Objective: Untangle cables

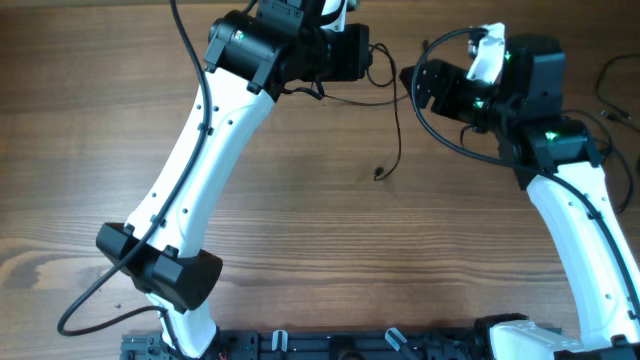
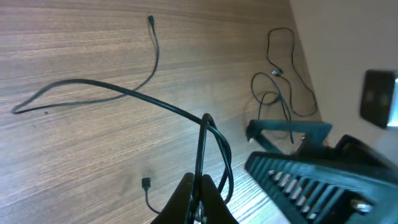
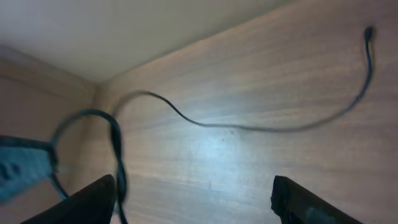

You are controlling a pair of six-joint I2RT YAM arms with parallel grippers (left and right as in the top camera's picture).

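A thin dark cable (image 1: 396,120) hangs from my left gripper (image 1: 372,60) over the table, its small plug (image 1: 379,173) resting on the wood. In the left wrist view the left gripper (image 2: 200,190) is shut on this cable (image 2: 118,90), which loops beside the fingers and trails left across the table; a second plug end (image 2: 145,182) lies close by. My right gripper (image 1: 410,82) faces the left one. In the right wrist view the right gripper (image 3: 196,199) stands wide open. A cable loop (image 3: 114,140) passes just inside its left finger (image 3: 93,199), and the cable's long run (image 3: 261,127) lies beyond.
More thin cables (image 1: 612,90) lie in loose loops at the far right, also seen as loose cables (image 2: 280,74) past the right gripper's fingers (image 2: 289,130). A thick black arm wire (image 1: 95,295) curves by the left arm's base. The table top extends behind both grippers.
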